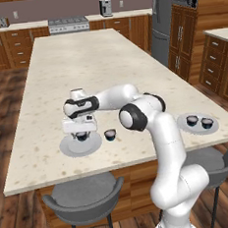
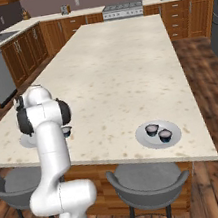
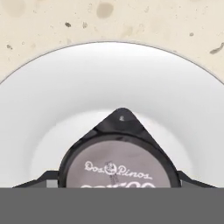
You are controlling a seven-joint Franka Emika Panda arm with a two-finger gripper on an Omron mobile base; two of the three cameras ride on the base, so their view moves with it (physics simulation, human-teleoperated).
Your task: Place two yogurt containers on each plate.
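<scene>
On the left of the island counter [image 1: 96, 63], the gripper [image 1: 81, 135] hangs low over the left plate [image 1: 70, 147] with a yogurt cup [image 1: 81, 136] between its fingers; the hand view shows that cup's printed lid [image 3: 117, 168] directly over the plate's white centre [image 3: 118, 83], with dark finger tips flanking it, so the jaws appear clamped on the cup, though whether it already rests on the plate I cannot tell. Just to the right of that plate, a second yogurt cup [image 1: 110, 134] stands on the bare counter, beside the plate's rim but off it. Farther right, near the counter's edge, the right plate [image 1: 183, 125] already carries two cups [image 1: 191, 121] [image 1: 207, 123] side by side. So that plate looks finished, and the left plate is half served at best: the held cup needs releasing, and the cup on the counter needs moving onto it.
</scene>
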